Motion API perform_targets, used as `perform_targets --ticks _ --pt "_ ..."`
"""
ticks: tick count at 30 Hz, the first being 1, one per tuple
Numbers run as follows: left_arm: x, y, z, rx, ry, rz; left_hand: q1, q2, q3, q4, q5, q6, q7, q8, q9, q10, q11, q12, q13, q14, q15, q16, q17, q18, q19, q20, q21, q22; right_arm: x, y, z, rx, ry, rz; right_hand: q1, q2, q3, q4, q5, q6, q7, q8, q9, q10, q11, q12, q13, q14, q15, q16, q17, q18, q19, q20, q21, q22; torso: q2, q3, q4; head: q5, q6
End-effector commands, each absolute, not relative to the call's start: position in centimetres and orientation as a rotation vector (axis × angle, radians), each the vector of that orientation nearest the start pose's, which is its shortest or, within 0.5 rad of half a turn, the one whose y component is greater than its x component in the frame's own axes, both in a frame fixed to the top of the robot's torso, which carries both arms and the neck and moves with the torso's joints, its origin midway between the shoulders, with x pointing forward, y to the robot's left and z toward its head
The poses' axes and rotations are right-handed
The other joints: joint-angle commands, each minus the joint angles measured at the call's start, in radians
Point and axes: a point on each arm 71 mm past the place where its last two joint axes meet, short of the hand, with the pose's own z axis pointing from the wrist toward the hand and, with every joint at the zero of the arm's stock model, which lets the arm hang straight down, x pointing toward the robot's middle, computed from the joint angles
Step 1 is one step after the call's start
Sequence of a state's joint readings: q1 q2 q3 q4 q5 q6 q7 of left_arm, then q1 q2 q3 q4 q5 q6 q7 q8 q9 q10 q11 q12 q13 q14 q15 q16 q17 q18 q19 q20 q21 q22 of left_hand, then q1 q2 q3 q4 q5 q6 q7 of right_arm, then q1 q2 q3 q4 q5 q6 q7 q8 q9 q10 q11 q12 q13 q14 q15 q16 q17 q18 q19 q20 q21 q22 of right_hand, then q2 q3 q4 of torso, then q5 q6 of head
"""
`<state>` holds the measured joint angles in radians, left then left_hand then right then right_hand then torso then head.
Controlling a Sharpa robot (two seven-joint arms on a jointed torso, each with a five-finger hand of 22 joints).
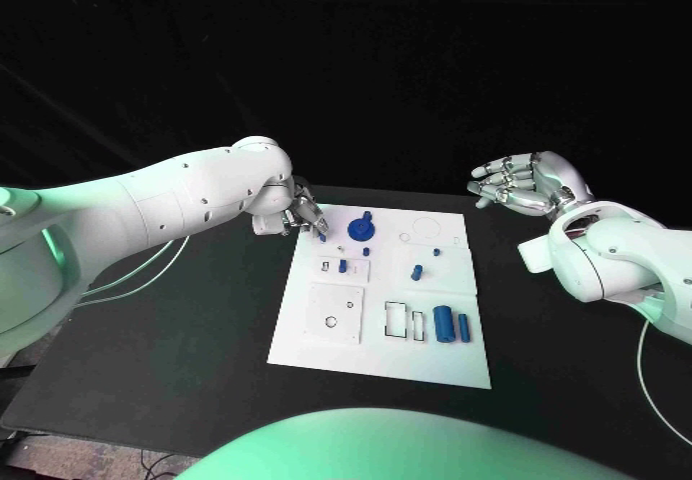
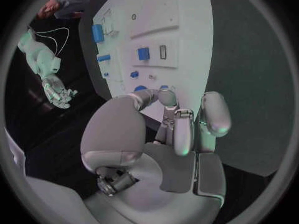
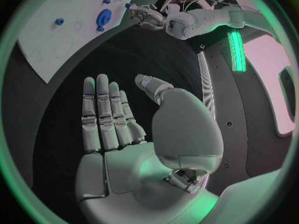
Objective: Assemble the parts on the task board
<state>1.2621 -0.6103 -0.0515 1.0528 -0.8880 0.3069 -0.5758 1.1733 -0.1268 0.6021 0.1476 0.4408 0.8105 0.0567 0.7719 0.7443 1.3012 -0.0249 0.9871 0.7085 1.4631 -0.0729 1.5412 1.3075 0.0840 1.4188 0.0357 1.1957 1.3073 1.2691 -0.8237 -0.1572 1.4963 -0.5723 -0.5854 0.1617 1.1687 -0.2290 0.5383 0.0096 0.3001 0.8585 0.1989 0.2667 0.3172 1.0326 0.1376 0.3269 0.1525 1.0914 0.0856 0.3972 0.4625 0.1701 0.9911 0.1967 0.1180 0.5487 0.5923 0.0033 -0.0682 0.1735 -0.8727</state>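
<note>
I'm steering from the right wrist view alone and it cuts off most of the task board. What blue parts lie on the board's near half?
Observer: The head view shows two blue cylinders lying side by side near the task board's near right corner.
Operator: Is the left hand holding anything?
Observer: I cannot tell. In its own wrist view the left hand has its thumb and a finger drawn close together over the board's edge, and a small blue part shows at their tips.
Operator: Where is my right hand relative to the board?
Observer: From the head view, the right hand is raised off the board, beyond its far right corner, with fingers apart and empty.
</note>
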Motion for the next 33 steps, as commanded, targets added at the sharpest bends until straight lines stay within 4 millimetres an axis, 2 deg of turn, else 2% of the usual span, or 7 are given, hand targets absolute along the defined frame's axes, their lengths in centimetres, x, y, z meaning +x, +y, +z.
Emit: perform_targets --ticks 1,8,14,20,33 --pt "54.5 23.7 -22.8 -0.491 2.409 -0.353 -0.011 0.003 0.154 -0.16 0.003 0.012 -0.008 0.005 0.001 0.007 0.0 0.004 0.001 0.096 -0.007 0.005 0.201 -0.008 0.006 -0.004 0.004 0.154 49.4 -21.5 -18.6 0.616 1.534 1.031 -0.004 0.006 -0.001 -0.005 0.004 -0.002 0.002 0.004 0.0 0.003 0.001 -0.004 -0.001 -0.001 0.002 -0.005 0.001 0.012 -0.001 0.006 -0.006 -0.001 -0.002 0.0001 0.0022 -0.001 0.0" --pt "53.1 23.5 -22.6 -0.407 2.441 -0.375 -0.012 0.002 0.155 -0.162 0.009 0.015 -0.009 0.006 0.002 0.009 -0.001 0.005 0.002 0.096 -0.008 0.005 0.2 -0.008 0.006 -0.004 0.002 0.154 49.3 -21.7 -18.7 0.619 1.535 1.029 -0.004 0.006 -0.001 -0.005 0.004 -0.002 0.002 0.004 0.0 0.003 0.001 -0.004 -0.001 -0.001 0.002 -0.005 0.001 0.012 -0.001 0.006 -0.006 -0.001 0.0 -0.0019 0.0012 0.001 0.0" --pt "52.5 23.4 -22.9 -0.304 2.489 -0.354 -0.012 0.001 0.155 -0.164 0.009 0.015 -0.009 0.006 0.002 0.009 -0.001 0.003 0.001 0.096 -0.008 0.006 0.202 -0.007 0.004 -0.005 -0.001 0.153 49.3 -21.7 -18.8 0.621 1.538 1.029 -0.004 0.006 -0.001 -0.005 0.004 -0.002 0.002 0.004 0.0 0.003 0.001 -0.004 -0.001 -0.001 0.002 -0.005 0.001 0.012 -0.001 0.006 -0.006 -0.001 0.0 -0.0012 -0.0002 0.003 0.0" --pt "52.3 23.1 -23.2 -0.224 2.549 -0.335 -0.011 0.0 0.157 -0.168 0.01 0.018 -0.009 0.006 0.003 0.01 -0.002 0.002 -0.001 0.096 -0.008 0.006 0.203 -0.007 0.004 -0.005 -0.002 0.153 49.3 -21.7 -18.9 0.622 1.54 1.028 -0.004 0.006 -0.001 -0.005 0.004 -0.002 0.002 0.004 0.0 0.003 0.001 -0.004 -0.001 -0.001 0.002 -0.005 0.001 0.012 -0.001 0.006 -0.006 -0.001 0.0 -0.0017 -0.0014 0.002 0.0" --pt "52.4 22.3 -23.8 -0.099 2.641 -0.295 -0.01 -0.005 0.162 -0.18 0.019 0.026 -0.009 0.004 0.001 0.012 -0.001 -0.002 -0.005 0.097 -0.008 0.007 0.205 -0.006 0.001 -0.005 -0.007 0.153 49.2 -21.6 -19.0 0.622 1.541 1.029 -0.005 0.007 -0.001 -0.006 0.006 -0.002 0.002 0.004 0.0 0.005 0.001 -0.006 -0.004 0.001 0.002 -0.009 0.002 0.012 0.0 0.006 -0.007 -0.005 0.002 -0.0005 -0.0016 0.001 0.0"
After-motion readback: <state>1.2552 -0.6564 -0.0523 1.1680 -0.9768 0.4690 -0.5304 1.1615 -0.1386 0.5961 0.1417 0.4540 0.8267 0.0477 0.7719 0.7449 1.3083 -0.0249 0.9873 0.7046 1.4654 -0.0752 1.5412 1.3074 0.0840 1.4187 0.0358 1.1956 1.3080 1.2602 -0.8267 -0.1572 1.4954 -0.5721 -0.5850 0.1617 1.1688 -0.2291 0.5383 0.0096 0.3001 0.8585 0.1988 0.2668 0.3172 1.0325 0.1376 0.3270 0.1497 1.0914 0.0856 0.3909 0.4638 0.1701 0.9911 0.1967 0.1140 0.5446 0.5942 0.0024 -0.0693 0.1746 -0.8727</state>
